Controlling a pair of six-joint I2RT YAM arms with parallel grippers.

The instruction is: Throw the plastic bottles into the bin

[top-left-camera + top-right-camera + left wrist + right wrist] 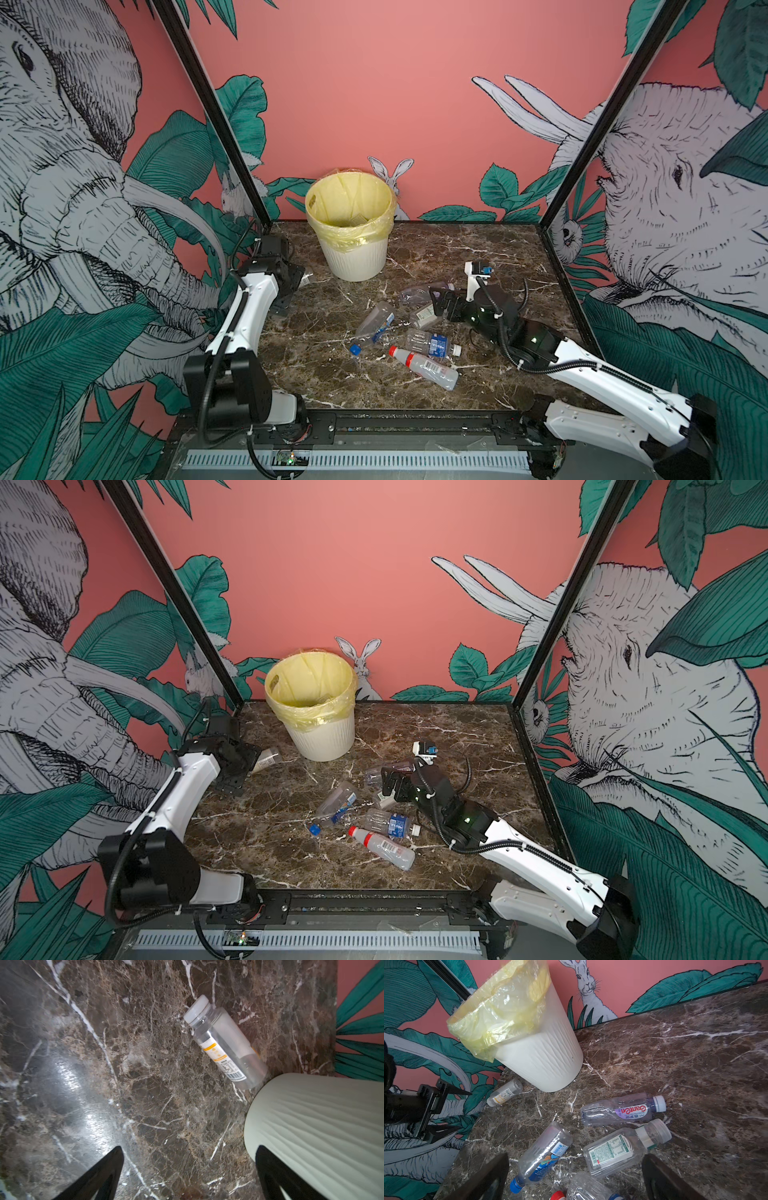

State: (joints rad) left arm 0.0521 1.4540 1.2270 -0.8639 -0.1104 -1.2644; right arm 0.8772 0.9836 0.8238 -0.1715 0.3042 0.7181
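Six plastic bottles (428, 368) lie on worktop (478, 249) near one bin (353, 257); bin contents indistinct. Left hand (189, 1148), right hand (575, 1155): released, empty.

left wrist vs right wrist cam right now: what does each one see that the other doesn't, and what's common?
Left wrist only: a head-on look between the open fingers of the left gripper, nothing in that gap.
Right wrist only: the translucent yellow bag lining the cream ribbed plastic bin, plus a cluster of lying bottles, among them a purple-labelled clear bottle, a green-labelled squarish clear bottle and a blue-capped clear bottle.
Both: that bin, the brown marble tabletop, and a white-capped clear bottle with an orange label lying by the bin's base.
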